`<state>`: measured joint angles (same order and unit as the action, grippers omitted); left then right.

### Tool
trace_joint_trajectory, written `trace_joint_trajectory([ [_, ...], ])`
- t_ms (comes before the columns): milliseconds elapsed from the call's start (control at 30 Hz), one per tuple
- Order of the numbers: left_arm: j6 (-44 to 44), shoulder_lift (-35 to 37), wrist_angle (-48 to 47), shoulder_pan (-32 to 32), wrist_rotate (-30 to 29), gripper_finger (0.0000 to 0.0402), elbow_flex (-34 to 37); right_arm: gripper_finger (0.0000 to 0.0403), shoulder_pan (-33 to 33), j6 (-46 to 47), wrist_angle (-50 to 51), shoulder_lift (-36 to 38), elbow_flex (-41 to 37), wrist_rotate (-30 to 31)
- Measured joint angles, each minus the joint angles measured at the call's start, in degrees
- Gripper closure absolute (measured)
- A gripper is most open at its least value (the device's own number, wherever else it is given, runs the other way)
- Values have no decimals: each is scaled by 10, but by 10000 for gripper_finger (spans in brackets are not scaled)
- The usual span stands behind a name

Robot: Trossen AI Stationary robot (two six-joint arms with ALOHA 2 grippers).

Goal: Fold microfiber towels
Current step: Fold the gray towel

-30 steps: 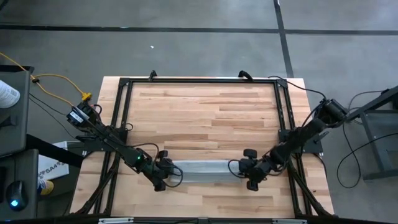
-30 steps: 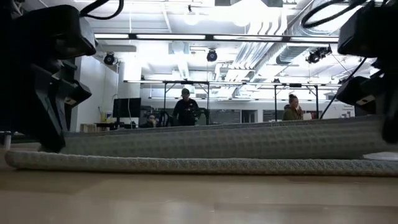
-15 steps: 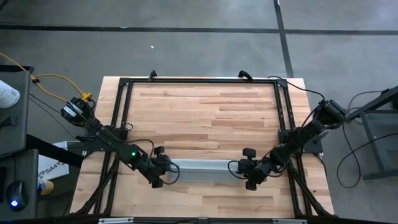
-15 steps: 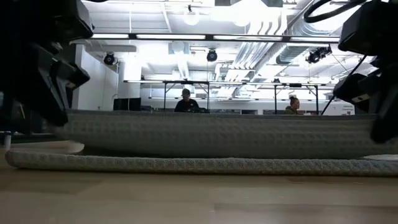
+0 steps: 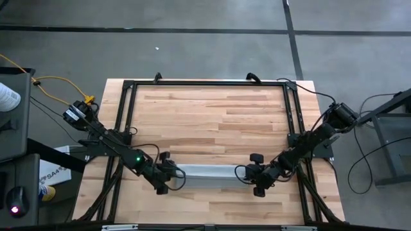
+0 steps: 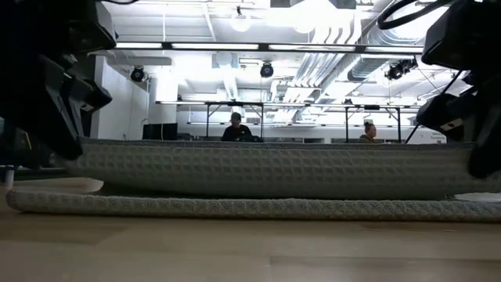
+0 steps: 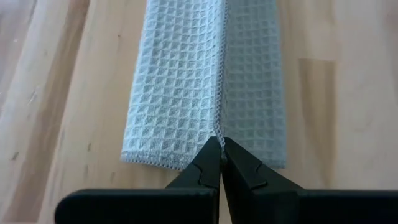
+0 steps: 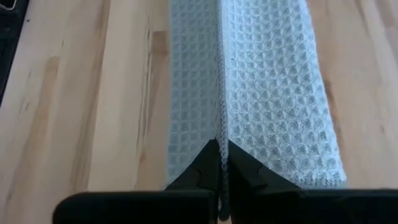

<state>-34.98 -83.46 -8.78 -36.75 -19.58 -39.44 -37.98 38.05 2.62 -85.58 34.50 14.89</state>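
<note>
Microfiber towel (image 5: 209, 173) lies as a narrow strip across the near part of the tabletop (image 5: 212, 115), running left to right between the two arms

Left tool (image 7: 221, 144): pinched fully shut on the stitched hem at the towel's left end. Right tool (image 8: 222, 144): likewise closed tight on the hem at the right end. In both wrist views the hem runs straight away from the fingertips, with cloth falling to either side

Low view: one layer of the towel rests flat on the wood, and a second layer hangs above it, stretched level between the tools, a slight gap showing beneath at the left end

Judgement: you are mid-fold, carrying the lifted edge over the resting layer

For a clean fold:
- keep both tools at equal height and moving together, so the held edge stays parallel to the lower layer
- hold light tension along the hem; slack will sag in the middle and wrinkle, while overpulling may drag the bottom layer out of place
- lower the edge so it meets the resting edge squarely, then release both ends together
</note>
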Motion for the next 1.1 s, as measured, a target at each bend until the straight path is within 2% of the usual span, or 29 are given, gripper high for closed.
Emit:
trace_joint_trajectory([
  [467,2,-1,7,0,17,401,0,399,0,12,-10,-29,0,-13],
  [900,24,-69,70,0,56,401,0,398,0,9,-21,-40,0,-35],
  [1100,31,-81,92,0,77,382,0,381,0,13,-20,-40,0,-33],
])
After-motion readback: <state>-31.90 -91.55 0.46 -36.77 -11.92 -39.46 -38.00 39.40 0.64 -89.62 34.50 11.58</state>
